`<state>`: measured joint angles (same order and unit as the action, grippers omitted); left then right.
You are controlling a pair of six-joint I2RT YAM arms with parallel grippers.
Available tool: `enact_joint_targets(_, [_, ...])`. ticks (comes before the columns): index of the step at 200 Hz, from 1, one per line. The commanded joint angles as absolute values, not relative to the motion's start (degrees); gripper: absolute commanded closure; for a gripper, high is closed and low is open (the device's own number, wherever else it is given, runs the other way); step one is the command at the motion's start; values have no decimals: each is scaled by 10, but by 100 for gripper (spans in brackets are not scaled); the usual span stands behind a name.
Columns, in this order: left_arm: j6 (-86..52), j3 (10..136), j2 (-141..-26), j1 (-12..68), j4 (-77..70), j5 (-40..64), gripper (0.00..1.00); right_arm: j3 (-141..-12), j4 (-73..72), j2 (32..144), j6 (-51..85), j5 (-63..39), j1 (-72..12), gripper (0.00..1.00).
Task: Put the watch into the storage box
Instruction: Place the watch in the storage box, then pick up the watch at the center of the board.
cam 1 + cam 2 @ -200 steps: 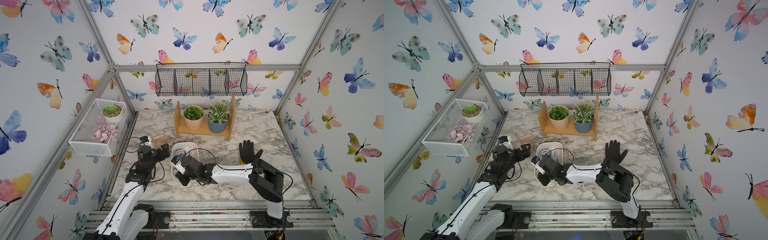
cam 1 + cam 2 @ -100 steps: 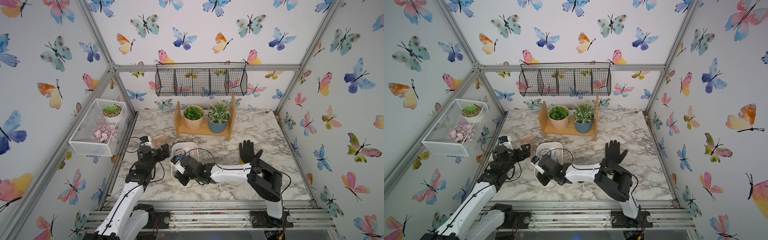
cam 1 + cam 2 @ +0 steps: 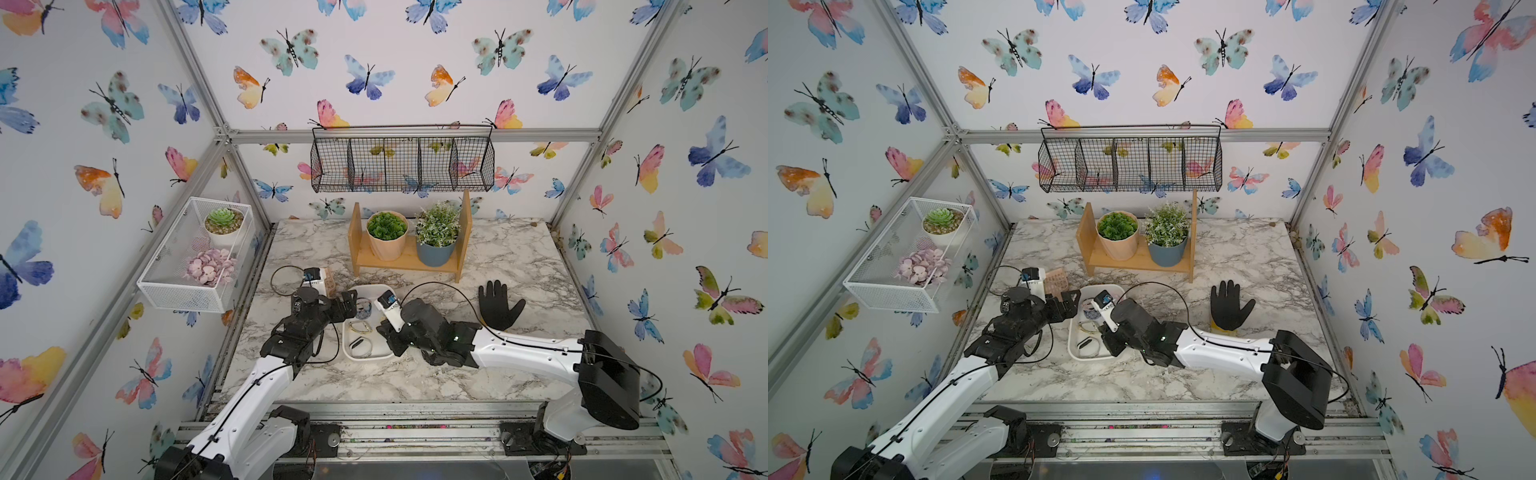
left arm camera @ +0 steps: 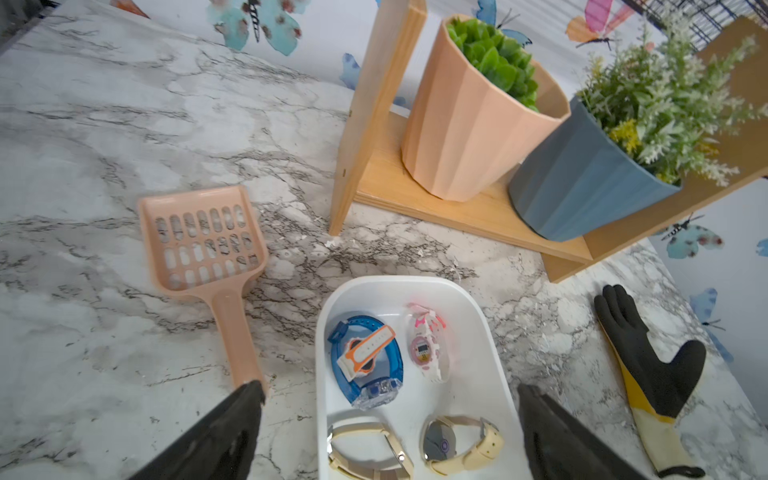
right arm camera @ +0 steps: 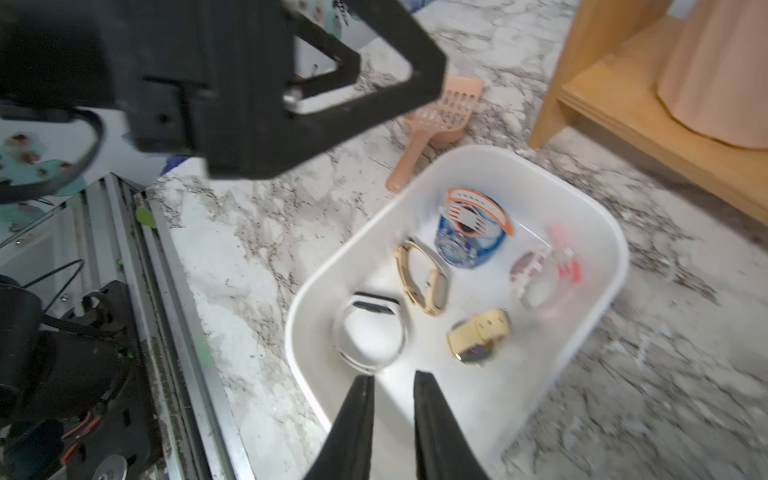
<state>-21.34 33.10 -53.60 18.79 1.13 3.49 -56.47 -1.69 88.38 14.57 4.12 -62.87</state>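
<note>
The storage box (image 3: 345, 351) (image 3: 1070, 347) is a shallow white tray at the front left of the marble table. The watch (image 5: 374, 305) (image 3: 360, 344) (image 3: 1086, 343) lies loose in the box's front end. It has a black face and a pale looped strap. My right gripper (image 5: 392, 376) (image 3: 385, 334) hovers over that end, just to the right of the watch, jaws slightly apart with nothing between them. My left gripper (image 4: 388, 392) (image 3: 349, 301) stands wide open over the box's far left rim and holds nothing. The left wrist view does not reach the watch.
Other watches lie in the box: a blue and orange one (image 4: 365, 361), a pink one (image 4: 426, 345) and two beige ones (image 4: 465, 444). A peach scoop (image 4: 203, 245) lies left of the box. A black glove (image 3: 496, 305) is to the right. A wooden shelf (image 3: 409, 266) with two potted plants stands behind.
My right gripper's jaws have parted from shut, and the watch now lies free in the box. Both arms have moved to the right, the left one only a little.
</note>
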Motion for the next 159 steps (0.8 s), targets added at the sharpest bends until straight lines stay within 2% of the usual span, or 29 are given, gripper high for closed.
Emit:
enact_joint_targets(1, [-191, 352, -548, 222, 11, 50, 2, -530, 35, 848, 174, 64, -605, 76])
enact_joint_targets(93, [-174, 367, -632, 357, -9, 47, 1, -467, 176, 780, 201, 23, -477, 70])
enact_joint_targets(159, [-177, 356, -645, 372, -23, 53, 1, -476, 205, 829, 192, -22, -444, 66])
